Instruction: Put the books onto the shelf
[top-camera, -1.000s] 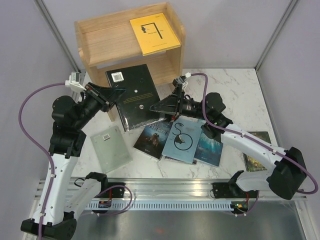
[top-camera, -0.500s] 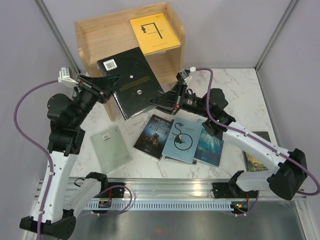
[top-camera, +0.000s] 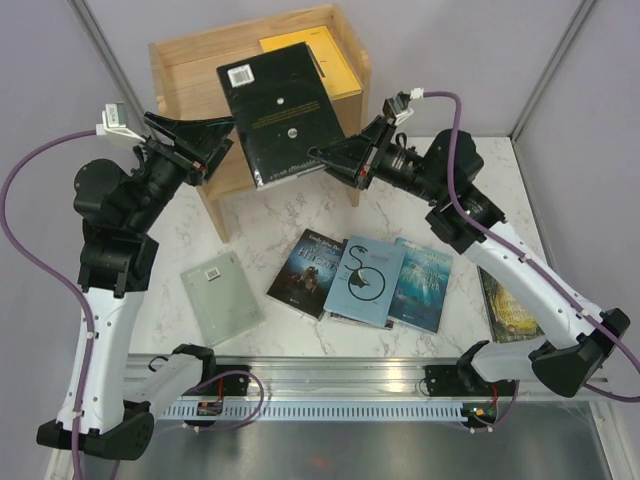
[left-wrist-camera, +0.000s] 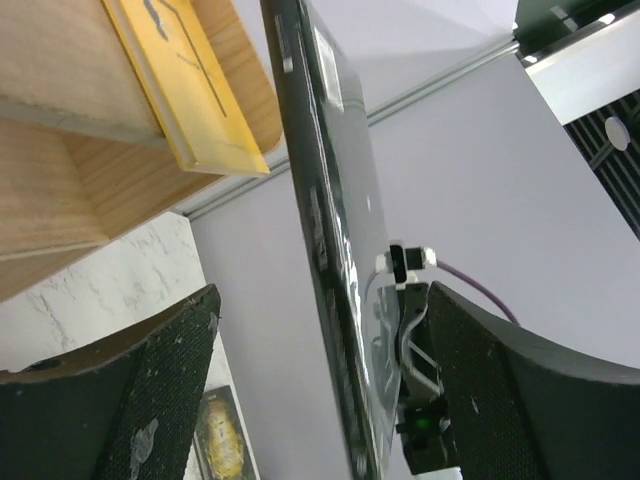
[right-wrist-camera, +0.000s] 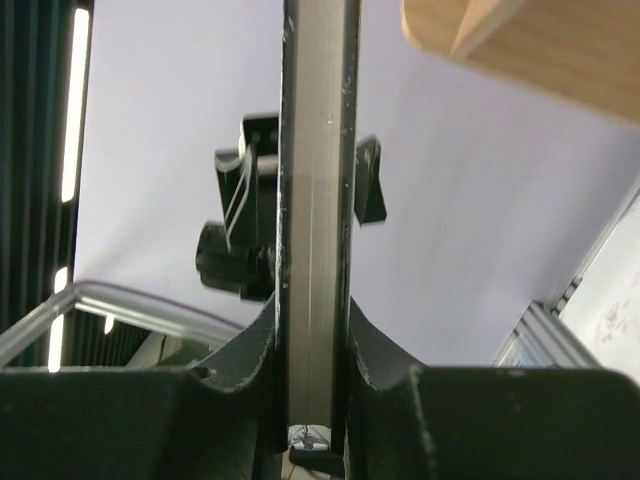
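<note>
Jaws of the right gripper (top-camera: 322, 157) are closed on the lower right edge of the black book (top-camera: 280, 115). The right wrist view shows the book's edge pinched between both fingers (right-wrist-camera: 370, 350). Jaws of the left gripper (top-camera: 220, 150) stand wide apart. In the left wrist view the book's edge passes between the two fingers (left-wrist-camera: 150, 400) and appears to touch neither, so the right arm alone seems to carry it.

In the top view the book is held aloft over the wooden shelf (top-camera: 190, 75), at 12 o'clock on the marble table (top-camera: 300, 215). Its back cover faces up, with the barcode at the far left corner. Its long axis runs roughly from 11 to 5 o'clock. It partly covers the yellow book (top-camera: 340, 62), which lies flat on the shelf top. From the right jaws the book extends toward 11 o'clock, and from the left jaws it lies at 3 o'clock, just beside them.

The right arm reaches from its base at 5 o'clock, forearm raised and wrist pointing toward 9 o'clock. The left arm stands tall at 9 o'clock with its wrist aimed at 3 o'clock.

Judgement: the placing move falls to the right arm, which must lower the book flat onto the shelf.

At least six books still lie on the table: the pale grey-green book (top-camera: 222, 297), the dark blue book (top-camera: 312, 268), the light blue swirl book (top-camera: 365, 280), the teal book (top-camera: 425, 290), the green-gold book (top-camera: 508, 312) and one mostly hidden under the light blue swirl book.
</note>
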